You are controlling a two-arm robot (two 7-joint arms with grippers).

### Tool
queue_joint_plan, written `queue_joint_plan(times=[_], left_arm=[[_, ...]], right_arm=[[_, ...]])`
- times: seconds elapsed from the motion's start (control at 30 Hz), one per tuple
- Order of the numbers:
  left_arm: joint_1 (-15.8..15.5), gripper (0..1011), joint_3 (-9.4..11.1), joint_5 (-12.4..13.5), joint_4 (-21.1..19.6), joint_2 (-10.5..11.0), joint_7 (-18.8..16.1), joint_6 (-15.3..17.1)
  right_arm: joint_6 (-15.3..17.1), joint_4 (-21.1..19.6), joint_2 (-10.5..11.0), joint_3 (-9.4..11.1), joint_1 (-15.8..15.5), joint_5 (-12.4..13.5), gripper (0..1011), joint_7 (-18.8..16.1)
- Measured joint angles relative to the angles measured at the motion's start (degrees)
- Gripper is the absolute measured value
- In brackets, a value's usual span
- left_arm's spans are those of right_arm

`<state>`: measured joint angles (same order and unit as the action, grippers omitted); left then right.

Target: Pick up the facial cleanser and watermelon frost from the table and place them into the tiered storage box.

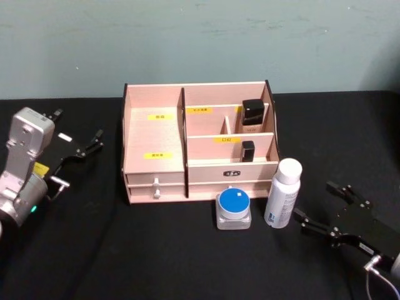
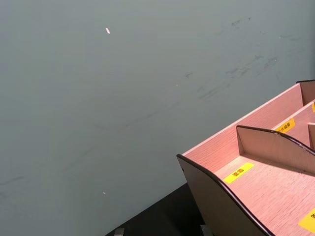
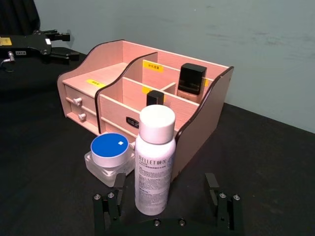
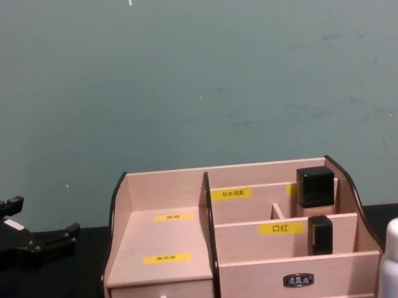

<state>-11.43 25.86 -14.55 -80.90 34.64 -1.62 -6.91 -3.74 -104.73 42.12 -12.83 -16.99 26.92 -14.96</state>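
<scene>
1. Two items sit on the black table [image 1: 156, 250], just in front of the pale wooden stepped storage box with yellow labels [image 1: 206, 172]. One is a tall white plastic bottle with a white cap [image 1: 284, 194], by the box's right corner. The other, beside it, is a blue-lidded round jar in a clear square base [image 1: 233, 208].
2. Right tool [image 1: 313, 200] is released, fingers spread wide, close to the bottle's right side.
3. Left tool [image 3: 73, 46] is spread open too, holding nothing, well left of the box.
</scene>
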Motion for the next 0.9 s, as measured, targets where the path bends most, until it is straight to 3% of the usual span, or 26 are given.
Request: queue_joint_plan(times=[0.43, 0.9], left_arm=[[0.0, 1001, 0.0, 0.0, 0.0, 0.0, 0.0, 0.0], [0.0, 1001, 0.0, 0.0, 0.0, 0.0, 0.0, 0.0]], right_arm=[[2.4, 2.5, -3.1, -1.5, 4.1, -1.6, 1000, -2.7], [2.9, 5.4, -6.4, -2.0, 7.5, -3.5, 1000, -5.1]])
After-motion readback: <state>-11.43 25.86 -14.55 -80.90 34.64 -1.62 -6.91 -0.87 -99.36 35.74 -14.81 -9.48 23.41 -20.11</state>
